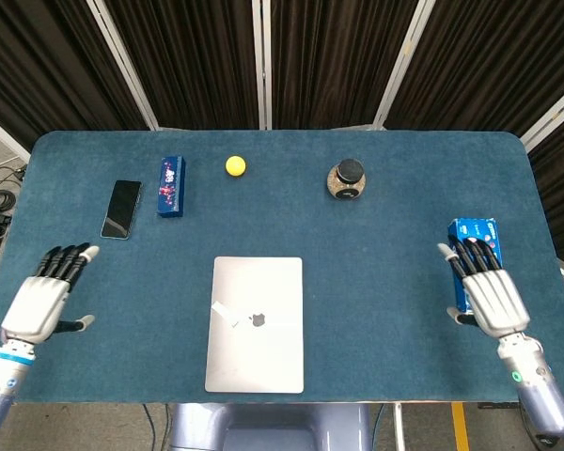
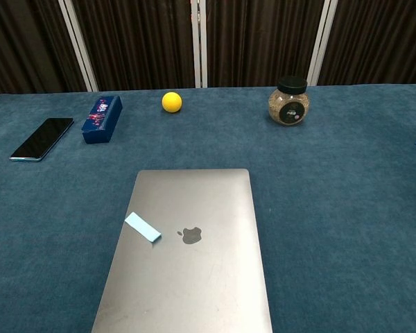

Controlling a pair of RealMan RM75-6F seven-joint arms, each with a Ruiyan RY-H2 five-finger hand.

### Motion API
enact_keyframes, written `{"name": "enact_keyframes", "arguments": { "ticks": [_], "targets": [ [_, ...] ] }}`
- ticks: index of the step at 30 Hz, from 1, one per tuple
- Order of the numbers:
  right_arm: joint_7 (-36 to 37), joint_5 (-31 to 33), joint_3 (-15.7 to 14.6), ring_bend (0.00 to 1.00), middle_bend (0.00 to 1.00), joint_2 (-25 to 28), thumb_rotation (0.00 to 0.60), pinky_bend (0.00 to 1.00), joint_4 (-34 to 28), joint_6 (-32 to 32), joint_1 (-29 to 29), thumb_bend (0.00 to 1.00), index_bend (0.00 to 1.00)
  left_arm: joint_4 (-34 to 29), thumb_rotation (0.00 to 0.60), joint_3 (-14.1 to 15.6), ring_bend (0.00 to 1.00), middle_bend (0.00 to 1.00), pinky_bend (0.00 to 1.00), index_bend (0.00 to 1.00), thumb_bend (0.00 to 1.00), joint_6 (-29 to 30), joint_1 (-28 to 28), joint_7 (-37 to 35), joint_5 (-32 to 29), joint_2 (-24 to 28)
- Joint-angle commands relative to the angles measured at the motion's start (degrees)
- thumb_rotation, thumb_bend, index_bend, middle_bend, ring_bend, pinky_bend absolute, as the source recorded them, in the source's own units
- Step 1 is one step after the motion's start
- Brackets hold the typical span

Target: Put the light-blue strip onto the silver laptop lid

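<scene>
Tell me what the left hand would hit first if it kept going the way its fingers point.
Probably the phone: the left hand points up-table and slightly right, toward it. Height is unclear, so it might pass over.

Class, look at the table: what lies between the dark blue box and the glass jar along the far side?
A yellow ball sits between the dark blue box and the glass jar, nearer the box. Both the head and chest views show it.

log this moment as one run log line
strip: flat on laptop lid | left hand: open, empty | right hand: open, empty, over cookie box
</scene>
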Motion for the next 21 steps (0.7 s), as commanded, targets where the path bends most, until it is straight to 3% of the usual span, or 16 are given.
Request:
{"name": "enact_keyframes", "arguments": {
  "ticks": [1, 3, 9, 16, 21],
  "targets": [
    [0.8, 0.7, -0.3, 0.00, 0.00, 0.2, 0.600, 0.00, -2.1, 2.2, -2.5, 0.00, 0.00, -0.4, 0.600, 0.5, 0.00, 0.00, 0.00, 0.08, 0.44, -2.8, -2.9, -1.5, 3.4, -0.6],
    [0.6, 0.5, -0.2, 0.00, 0.00, -0.1, 0.600, 0.00, -2.8, 3.2, -3.6, 0.00, 0.00, -1.0, 0.600, 0.7, 0.00, 0.00, 0.00, 0.12, 0.55, -5.4, -4.7, -1.6, 4.5, -0.8],
    [-0.8, -0.4, 0.1, 0.00, 0.00, -0.5, 0.600, 0.00, -3.1, 3.9, -5.3, 0.00, 0.00, -3.8, 0.600, 0.0, 0.00, 0.00, 0.00, 0.30, 0.74, -15.0, -11.1, 1.2, 3.6, -1.6],
    [1.2, -0.4, 1.9, 0.00, 0.00, -0.1, 0.600, 0.00, -2.3, 2.7, -6.3, 0.00, 0.00, -3.9, 0.600, -1.7, 0.00, 0.00, 0.00, 0.36, 0.77, -23.5, -17.1, 8.2, -2.9, -6.7],
    [3.4, -0.1, 3.0, 0.00, 0.00, 0.1, 0.600, 0.00, -1.3, 1.2, -6.7, 0.00, 0.00, -2.8, 0.600, -1.8, 0.00, 0.00, 0.00, 0.39, 0.75, -25.2, -19.4, 10.7, -5.4, -11.6]
  ]
}}
